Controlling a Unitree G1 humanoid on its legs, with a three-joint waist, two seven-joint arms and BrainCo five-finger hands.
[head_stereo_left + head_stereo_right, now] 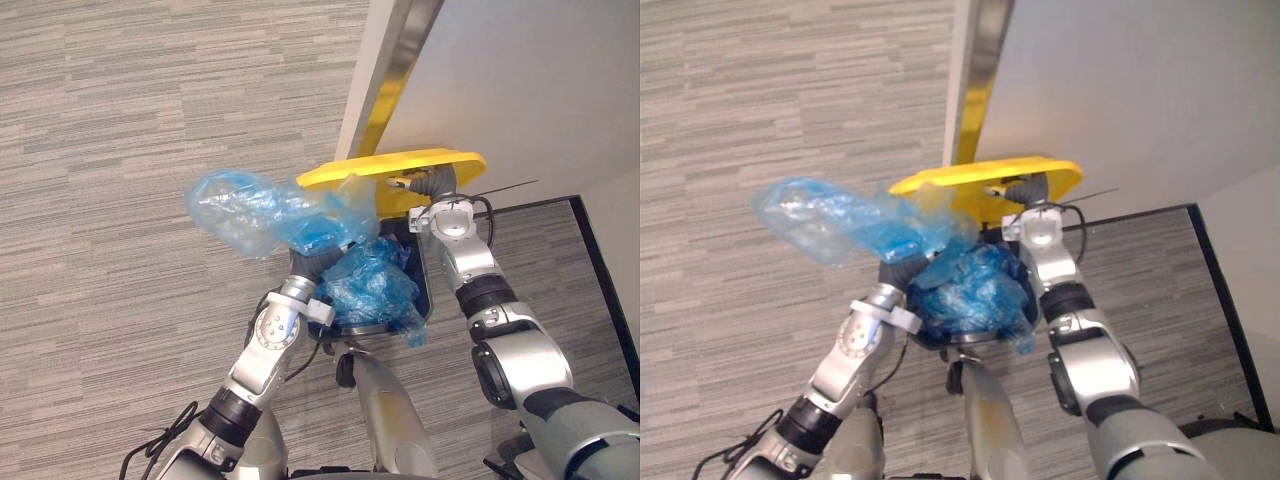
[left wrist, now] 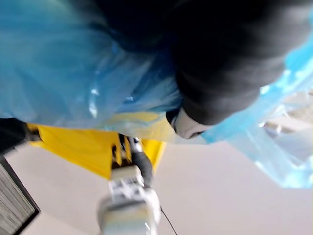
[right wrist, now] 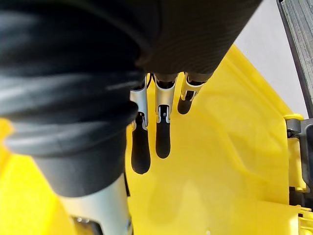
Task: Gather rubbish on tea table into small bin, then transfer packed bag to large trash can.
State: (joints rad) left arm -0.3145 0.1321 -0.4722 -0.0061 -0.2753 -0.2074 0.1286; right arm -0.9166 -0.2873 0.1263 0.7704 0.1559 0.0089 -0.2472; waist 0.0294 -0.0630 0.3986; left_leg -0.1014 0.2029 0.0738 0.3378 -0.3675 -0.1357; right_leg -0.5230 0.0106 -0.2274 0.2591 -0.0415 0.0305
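large trash can (image 1: 424, 275) with blue liner (image 1: 370, 285), its yellow lid (image 1: 400, 165) tilted up. i see the filled blue bag (image 1: 250, 210) aloft beside the opening, gripped by my left robot hand (image 1: 318, 262). right robot hand (image 3: 163, 132), fingers straight, props the lid.

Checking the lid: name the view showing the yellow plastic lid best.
Left eye view: the yellow plastic lid shows almost whole, raised. Right eye view likewise; right wrist view, its surface close up; left wrist view, a half-hidden patch.
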